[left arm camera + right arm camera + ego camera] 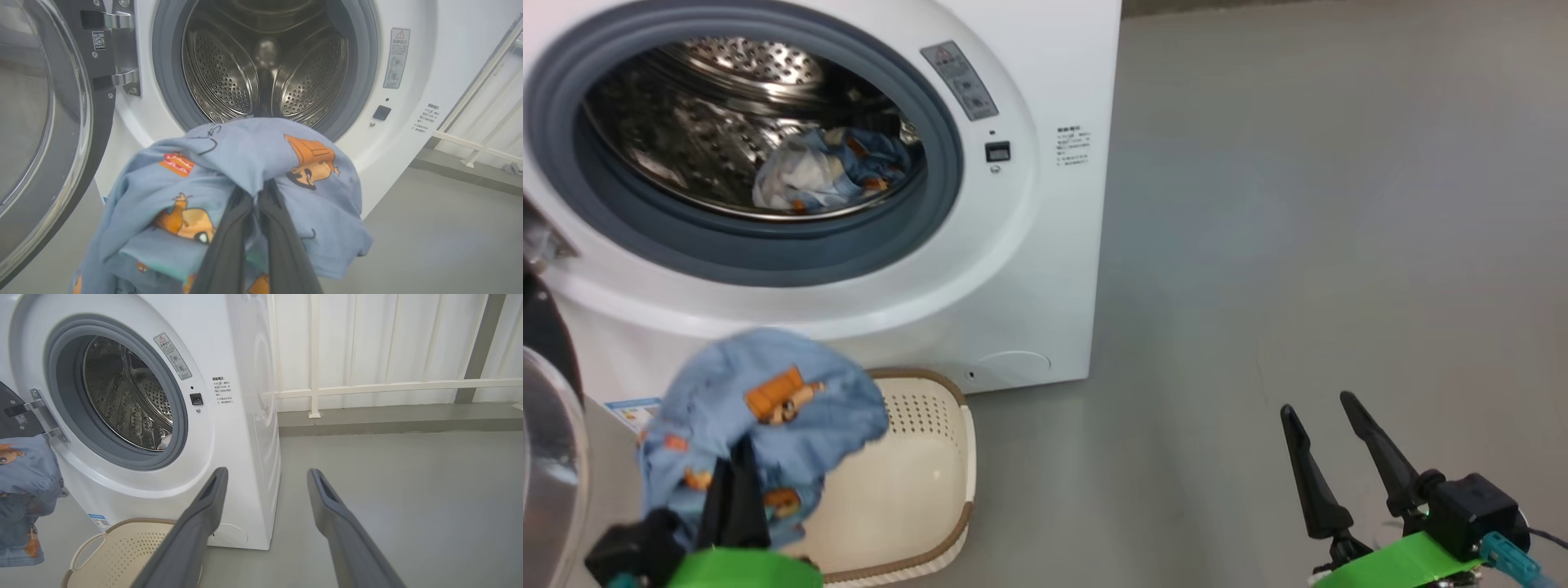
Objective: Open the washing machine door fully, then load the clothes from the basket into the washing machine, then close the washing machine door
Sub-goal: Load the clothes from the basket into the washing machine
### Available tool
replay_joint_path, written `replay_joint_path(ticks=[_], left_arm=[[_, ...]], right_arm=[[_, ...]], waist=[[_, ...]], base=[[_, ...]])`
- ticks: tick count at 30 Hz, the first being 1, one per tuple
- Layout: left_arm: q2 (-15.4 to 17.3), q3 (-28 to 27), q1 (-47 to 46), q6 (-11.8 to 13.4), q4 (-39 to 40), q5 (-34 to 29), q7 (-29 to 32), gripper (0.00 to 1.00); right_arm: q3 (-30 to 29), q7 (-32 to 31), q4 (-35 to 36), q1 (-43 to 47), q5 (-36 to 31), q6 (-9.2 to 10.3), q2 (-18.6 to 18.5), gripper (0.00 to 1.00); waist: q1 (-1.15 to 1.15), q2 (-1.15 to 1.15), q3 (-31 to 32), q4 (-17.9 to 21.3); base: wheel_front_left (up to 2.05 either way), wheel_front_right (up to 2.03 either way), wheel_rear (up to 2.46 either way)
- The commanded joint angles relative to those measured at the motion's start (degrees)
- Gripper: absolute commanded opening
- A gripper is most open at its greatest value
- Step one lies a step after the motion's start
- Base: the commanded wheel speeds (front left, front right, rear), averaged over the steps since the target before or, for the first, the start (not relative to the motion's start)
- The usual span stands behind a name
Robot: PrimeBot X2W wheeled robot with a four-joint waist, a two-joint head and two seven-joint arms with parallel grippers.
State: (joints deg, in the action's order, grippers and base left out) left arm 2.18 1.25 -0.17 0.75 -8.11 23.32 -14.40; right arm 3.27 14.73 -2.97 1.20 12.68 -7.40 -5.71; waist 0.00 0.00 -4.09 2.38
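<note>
washing machine door (547, 457) open wide, far left. left gripper (737, 469) pinching a blue printed garment (768, 392) below the drum (711, 139). clothes (825, 167) already lie inside the washing machine (1045, 245). basket (923, 416) looks emptied. right gripper (1335, 457) spread, idle. remaining: drop this piece in, close door.

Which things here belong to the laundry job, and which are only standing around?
Part of the job:
washing machine
its open door
basket
blue printed cloth, pinched in the left gripper
clothes in the drum
right gripper, open and holding nothing

Just around:
white railing
wall panels
grey floor
</note>
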Motion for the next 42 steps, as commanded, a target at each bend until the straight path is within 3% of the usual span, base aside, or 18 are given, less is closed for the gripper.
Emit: replay_joint_path(ticks=[1,9,17,33,42], left_arm=[[0.9,-2.2,-3.4,-0.1,1.0,-0.5,-0.6,0.00],[3.5,-4.8,-14.8,0.7,-4.0,-1.3,-0.6,0.00],[8.7,-5.4,-29.0,1.6,-9.9,-3.3,0.3,0.00],[16.4,-3.0,-55.4,1.7,-29.9,-9.0,-0.3,0.00],[20.3,1.5,-70.2,0.4,-34.5,-15.2,-0.6,0.00]], right_arm=[[1.6,0.3,1.5,-2.1,0.1,-0.09,-0.3,1.00],[2.7,0.3,1.0,-4.5,1.1,-0.09,0.7,1.00],[4.6,0.3,0.3,-7.3,2.2,-0.09,1.3,1.00],[8.7,0.3,-0.5,-10.6,4.1,-0.09,-0.2,1.00],[10.2,0.3,-0.5,-11.9,5.5,-0.09,-1.4,1.00]], waist=[[0.00,0.00,-2.2,1.7],[0.00,0.00,-7.5,5.7],[0.00,0.00,-13.4,10.4],[0.00,0.00,-25.1,15.4],[0.00,0.00,-32.5,16.5]], base=[[0.00,0.00,0.00],[0.00,0.00,0.00],[0.00,0.00,0.00],[0.00,0.00,0.00],[0.00,0.00,0.00]])
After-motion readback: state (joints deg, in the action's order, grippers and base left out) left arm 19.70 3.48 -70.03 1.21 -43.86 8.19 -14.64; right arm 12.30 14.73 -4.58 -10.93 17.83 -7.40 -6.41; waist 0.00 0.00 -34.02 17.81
